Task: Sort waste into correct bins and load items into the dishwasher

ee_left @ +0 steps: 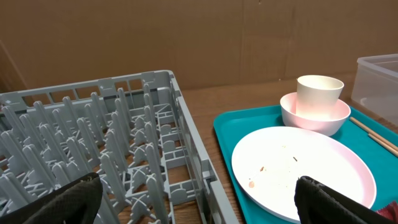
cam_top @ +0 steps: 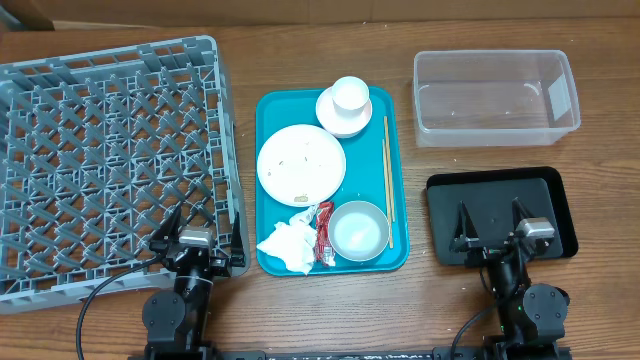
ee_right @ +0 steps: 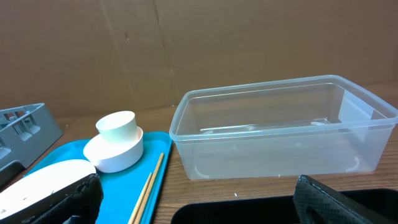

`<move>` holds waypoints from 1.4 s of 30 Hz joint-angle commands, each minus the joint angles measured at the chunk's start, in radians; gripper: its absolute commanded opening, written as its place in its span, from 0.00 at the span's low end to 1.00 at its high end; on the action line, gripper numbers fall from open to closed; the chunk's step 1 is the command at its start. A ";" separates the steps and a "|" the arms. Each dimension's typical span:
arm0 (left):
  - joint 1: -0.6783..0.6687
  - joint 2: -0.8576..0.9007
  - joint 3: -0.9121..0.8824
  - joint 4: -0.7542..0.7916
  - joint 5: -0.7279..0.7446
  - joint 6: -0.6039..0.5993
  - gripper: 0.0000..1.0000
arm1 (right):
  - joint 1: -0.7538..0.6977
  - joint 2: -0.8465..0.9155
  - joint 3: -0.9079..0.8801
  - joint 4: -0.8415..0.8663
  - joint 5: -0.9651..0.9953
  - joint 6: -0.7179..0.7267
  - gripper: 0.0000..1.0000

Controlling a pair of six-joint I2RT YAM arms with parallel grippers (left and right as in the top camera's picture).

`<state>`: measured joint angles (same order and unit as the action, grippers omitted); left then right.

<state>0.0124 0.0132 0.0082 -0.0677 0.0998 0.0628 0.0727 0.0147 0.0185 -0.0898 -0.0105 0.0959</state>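
Sorting had, as I judged it, not yet begun. At the left the grey dish rack (cam_top: 100, 150) stood on the worktop with nothing loaded in it, and the left fingers (ee_left: 56, 205) hung spread wide by its near right corner, holding nothing. In the middle the teal tray (cam_top: 268, 110) carried everything: the plate (cam_top: 301, 163) with pale crumbs (ee_left: 252, 184), the crumpled napkin (cam_top: 288, 245), the red wrapper (cam_top: 323, 232) just beside the grey-white bowl (cam_top: 358, 231), the cup (cam_top: 349, 94) standing in a pink bowl (cam_top: 332, 122), and the chopsticks (cam_top: 388, 180) along the tray's right edge. To the right, neither the clear tub (cam_top: 495, 55) nor the black tray (cam_top: 555, 195) had any waste in it. The right fingers (ee_right: 339, 199) hovered spread wide over the black tray, also holding nothing. The next move probably called for a low, narrow pinch on the napkin or the wrapper, without catching the bowl beside them.
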 commanded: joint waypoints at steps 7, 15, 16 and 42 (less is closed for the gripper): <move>-0.006 -0.007 -0.003 -0.003 -0.006 0.010 1.00 | -0.001 -0.012 -0.010 0.005 0.010 -0.007 1.00; -0.006 -0.007 -0.003 -0.003 -0.006 0.010 1.00 | -0.001 -0.012 -0.010 0.005 0.010 -0.007 1.00; -0.006 -0.007 -0.003 -0.003 -0.006 0.010 1.00 | -0.001 -0.012 -0.010 0.005 0.010 -0.007 1.00; -0.006 -0.007 -0.003 0.013 0.132 -0.080 1.00 | -0.001 -0.012 -0.010 0.005 0.010 -0.007 1.00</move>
<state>0.0124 0.0132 0.0082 -0.0631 0.1249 0.0582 0.0727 0.0147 0.0185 -0.0898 -0.0105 0.0959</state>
